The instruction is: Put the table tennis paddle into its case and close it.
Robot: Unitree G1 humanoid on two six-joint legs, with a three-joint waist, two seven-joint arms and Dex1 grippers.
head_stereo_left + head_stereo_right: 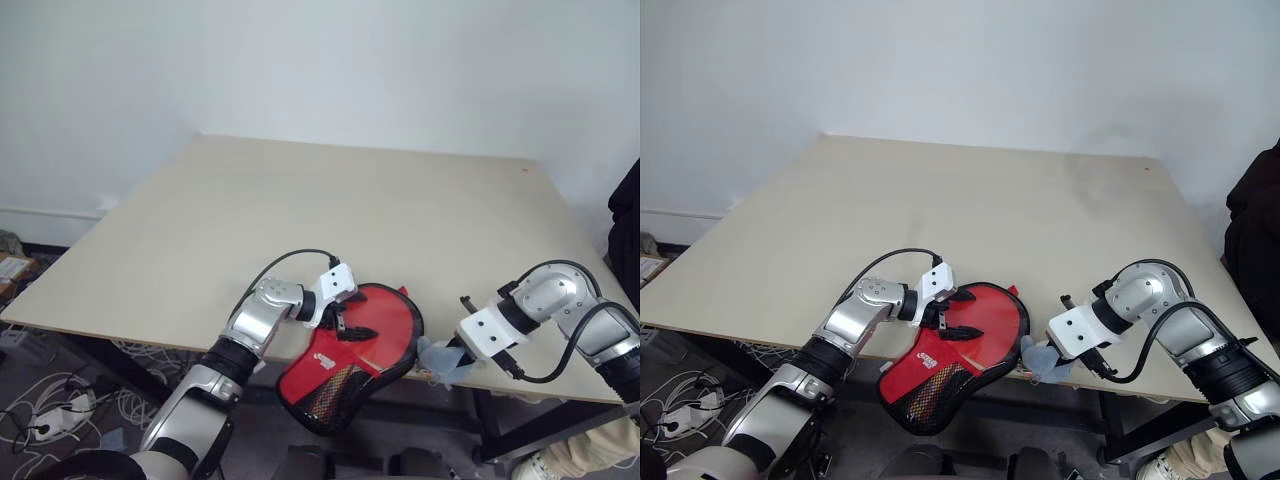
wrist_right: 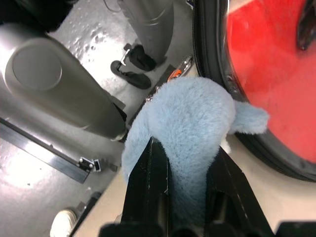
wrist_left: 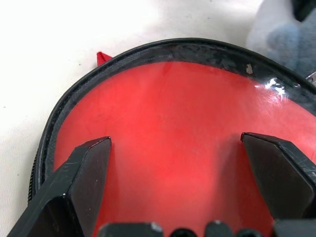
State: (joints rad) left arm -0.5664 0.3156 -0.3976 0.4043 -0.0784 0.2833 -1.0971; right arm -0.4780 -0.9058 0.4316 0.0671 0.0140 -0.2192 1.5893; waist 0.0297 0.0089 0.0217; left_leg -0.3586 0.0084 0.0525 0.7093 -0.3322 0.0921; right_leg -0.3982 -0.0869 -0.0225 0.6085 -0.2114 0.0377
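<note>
Left gripper (image 1: 349,322) is spread wide with both fingers (image 3: 84,177) sitting right over the red case (image 1: 372,335), which lies at the near edge of the table (image 1: 330,210), its narrow end hanging off. Right gripper (image 2: 185,192) is pinched onto a fuzzy light-blue charm (image 2: 190,123) just beside the case's rim. Can't tell where the paddle is.

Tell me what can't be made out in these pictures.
- Whether the case is zipped: left end effector covers its top in the head views.
- Paddle handle: unseen.
- Fluffy blue charm: partly hidden, pinched by the right end effector.
</note>
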